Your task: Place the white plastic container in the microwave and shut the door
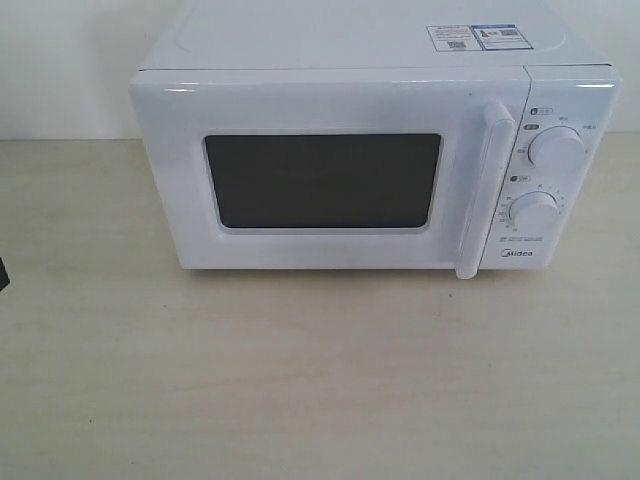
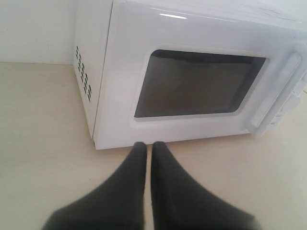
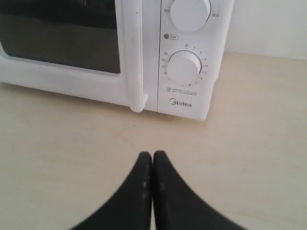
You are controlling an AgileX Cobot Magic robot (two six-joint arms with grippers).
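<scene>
Exterior view: looking at a boxy, glossy white microwave [image 1: 350, 40] parked on a pale, matte wood-grain worktop [image 1: 300, 380]. Door [image 1: 300, 105] shut flush, with a dark rounded-rectangle window [image 1: 322, 181] too murky to see through. Long smooth bar handle [image 1: 484, 190] upright at the door's right edge. Two round white dials [image 1: 556, 150] stacked on the microwave's right panel, plus stickers [image 1: 475, 37] on its flat top.

Left wrist view: microwave from its left front corner, rows of small vent slots [image 2: 83, 72] punched in the side wall. Left end effector [image 2: 149, 146] aimed at the microwave's bottom front edge. Matte black tapered fingers clenched, just a hairline seam between them, grasping nothing.

Right wrist view: right end effector [image 3: 152, 155] out in front of the microwave's dial panel, clear of it. Curved black fingers pressed tip to tip, empty. Midea logo [image 3: 180, 102] printed under the lower dial.
</scene>
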